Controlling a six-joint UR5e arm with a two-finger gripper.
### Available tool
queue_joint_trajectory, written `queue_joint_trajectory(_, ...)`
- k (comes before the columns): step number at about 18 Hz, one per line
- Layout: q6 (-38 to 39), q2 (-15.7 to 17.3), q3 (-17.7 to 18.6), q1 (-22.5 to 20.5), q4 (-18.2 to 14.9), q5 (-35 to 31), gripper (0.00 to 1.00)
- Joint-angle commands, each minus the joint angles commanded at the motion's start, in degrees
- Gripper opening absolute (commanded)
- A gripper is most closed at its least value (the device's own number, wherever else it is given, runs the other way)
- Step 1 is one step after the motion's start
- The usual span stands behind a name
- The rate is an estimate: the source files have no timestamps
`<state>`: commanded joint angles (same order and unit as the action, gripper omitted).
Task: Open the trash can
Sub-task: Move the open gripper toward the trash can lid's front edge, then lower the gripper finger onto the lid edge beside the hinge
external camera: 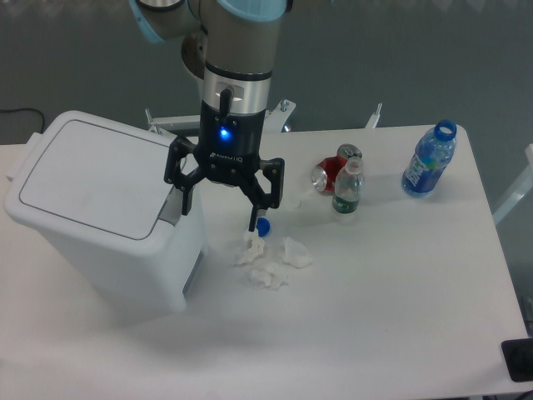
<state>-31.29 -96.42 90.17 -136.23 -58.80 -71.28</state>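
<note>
The trash can [100, 217] is a large white bin on the left of the table, its flat lid down. A grey push-button tab [172, 202] sits at the lid's right rim. My gripper [218, 215] hangs open just right of the can, pointing down. Its left finger [186, 198] is right at the grey tab, and whether it touches the tab I cannot tell. The right finger [253, 218] hangs over a blue bottle cap [263, 226]. Nothing is between the fingers.
Crumpled white tissues [271, 260] lie on the table below the gripper. A red can [336, 167] and a small green bottle [347, 189] stand to the right. A blue bottle [429, 160] stands near the far right edge.
</note>
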Motion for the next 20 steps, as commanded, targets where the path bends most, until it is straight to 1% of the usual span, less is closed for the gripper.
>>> queue_joint_trajectory(2,0.00,0.27,0.26,0.09,-0.09,0.00,1.00)
queue_joint_trajectory(6,0.00,1.23,1.93,0.00,0.00,0.26,1.00)
queue_joint_trajectory(20,0.17,1.32,2.02,0.44,0.00,0.53,1.00)
